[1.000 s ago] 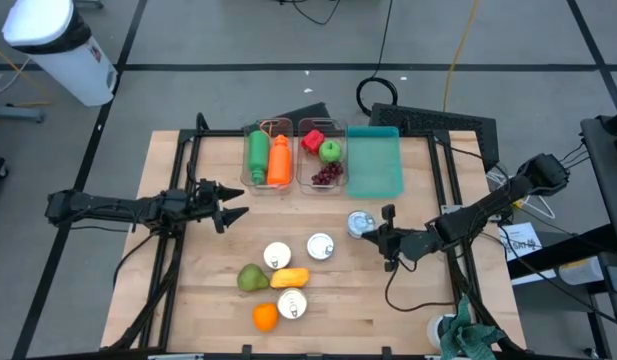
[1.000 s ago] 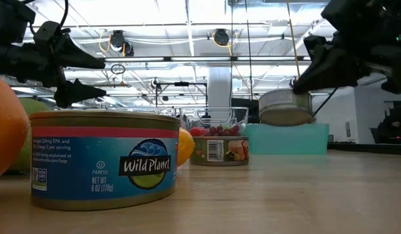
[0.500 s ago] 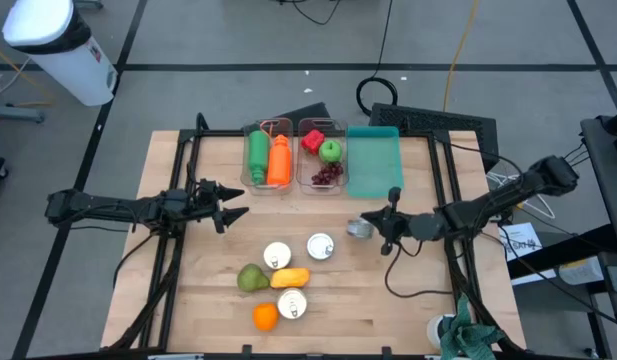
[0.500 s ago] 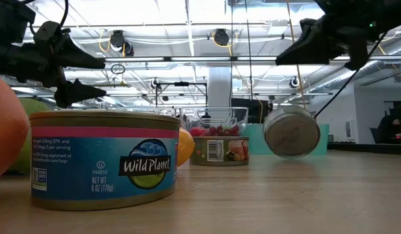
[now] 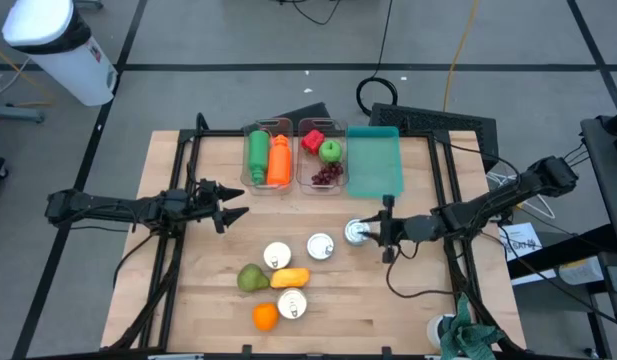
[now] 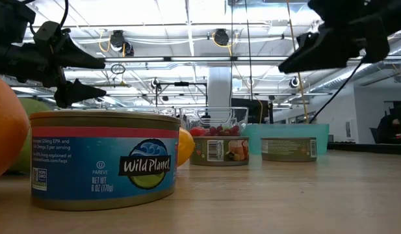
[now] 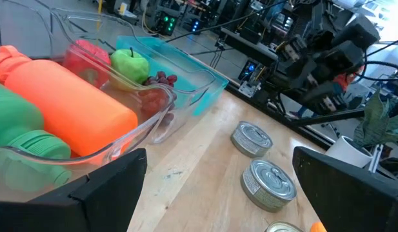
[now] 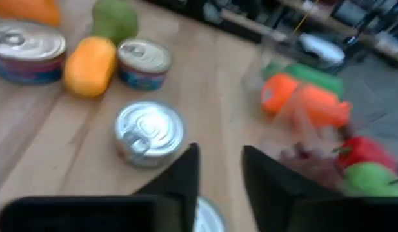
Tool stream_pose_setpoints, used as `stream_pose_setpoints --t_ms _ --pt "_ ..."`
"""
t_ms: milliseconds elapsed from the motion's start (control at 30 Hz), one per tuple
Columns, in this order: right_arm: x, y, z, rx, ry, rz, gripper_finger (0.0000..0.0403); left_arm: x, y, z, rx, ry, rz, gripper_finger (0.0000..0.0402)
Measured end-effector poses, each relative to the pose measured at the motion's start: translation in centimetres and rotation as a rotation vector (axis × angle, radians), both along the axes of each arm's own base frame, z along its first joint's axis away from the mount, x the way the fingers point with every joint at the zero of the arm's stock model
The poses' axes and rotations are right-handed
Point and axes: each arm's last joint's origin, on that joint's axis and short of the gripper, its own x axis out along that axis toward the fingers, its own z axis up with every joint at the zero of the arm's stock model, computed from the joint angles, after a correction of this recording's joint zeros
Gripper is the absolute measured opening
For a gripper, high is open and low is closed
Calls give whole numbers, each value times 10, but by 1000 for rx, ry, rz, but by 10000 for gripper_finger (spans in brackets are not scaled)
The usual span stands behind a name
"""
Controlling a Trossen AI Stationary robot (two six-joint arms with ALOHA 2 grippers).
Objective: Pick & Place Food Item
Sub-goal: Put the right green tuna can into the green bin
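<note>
Right pincer (image 5: 376, 232) sits at the 3 o'clock side of the table (image 5: 338, 300), tips pointing toward 9 o'clock at the silver can (image 5: 358, 233). The low view puts the pincer above that can (image 6: 289, 149), not around it. The fingers (image 8: 182, 177) show a narrow gap in the right wrist view, so it is part open and holds nothing. The can stands upright on the wood, just off the 6 o'clock edge of the teal tray (image 5: 374, 165) and outside it. A second can (image 5: 320, 246) lies near it toward 8 o'clock, apart. Left pincer (image 5: 231, 211) waits wide open and empty at the 9 o'clock side, well apart from everything.

Judged step: get a grip on the silver can, then carry it toward 12 o'clock into the teal tray, which looks like the likely drop spot. To do it well, spread the fingers wider first, since the present gap looks too tight for the can's width. Centre over the lid, come straight down so one finger lands on each side of the wall, and close low on the body rather than on the rim. A smooth round metal wall can slip or roll out of an off-centre pinch. Lift clear of the tray lip before moving across, set the can flat inside, then let go.
</note>
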Motion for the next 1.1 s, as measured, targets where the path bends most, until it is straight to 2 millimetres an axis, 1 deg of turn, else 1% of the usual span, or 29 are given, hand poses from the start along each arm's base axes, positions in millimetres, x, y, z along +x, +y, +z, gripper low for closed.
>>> stream_pose_setpoints --t_ms 133,233,333,433,533,667,800,1000,1033,1100 --pt "7 6 -17 54 88 57 206 0 0 0 0 0 0 399" --pt "13 9 -35 52 179 75 261 0 0 0 0 0 0 399" --pt "18 10 -53 15 261 52 287 0 0 0 0 0 0 399" --pt "22 11 -68 -9 325 46 288 0 0 0 0 0 0 399" --pt "23 12 -78 -30 363 33 270 0 0 0 0 0 0 399" --pt "24 12 -85 -45 388 24 224 0 0 0 0 0 0 399" --pt "26 12 -89 -57 399 15 157 0 0 0 0 0 0 399" --pt "26 12 -94 -64 426 21 29 0 0 0 0 0 0 399" --pt "25 12 -95 -65 437 23 16 0 0 0 0 0 0 399" --pt "23 12 -97 -71 462 24 7 0 0 0 0 0 0 399"
